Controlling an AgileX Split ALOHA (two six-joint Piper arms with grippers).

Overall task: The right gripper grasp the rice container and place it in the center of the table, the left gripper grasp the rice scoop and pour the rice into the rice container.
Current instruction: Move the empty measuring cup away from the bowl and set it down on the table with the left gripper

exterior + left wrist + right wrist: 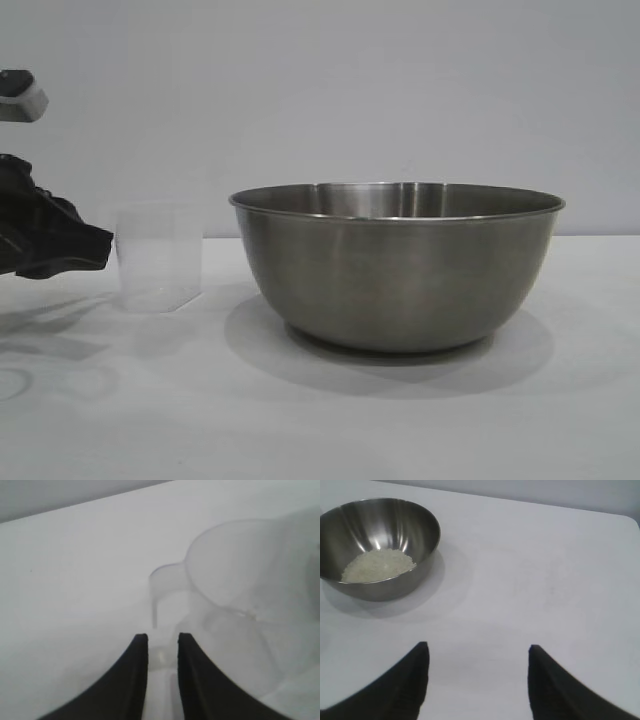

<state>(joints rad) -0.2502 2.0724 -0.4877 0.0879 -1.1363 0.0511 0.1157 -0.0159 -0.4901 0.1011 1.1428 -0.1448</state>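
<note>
- At the exterior view's left edge, the left gripper (95,245) sat low over the desk (320,420), its tip just beside the plastic cup (160,257), which stood upright on the cloth.
- Only the left wrist view showed its fingers (135,675): slightly parted, with the cup's handle (162,587) just ahead of the tips, nothing between them.
- The steel bowl (397,265) stood mid-desk, right of the cup; from the side its contents were hidden.
- The right wrist view alone looked into the bowl, showing the rice (377,564) heaped on its bottom.
- The right gripper (477,680) appeared only there, fingers spread wide and empty, well apart from the bowl.
</note>
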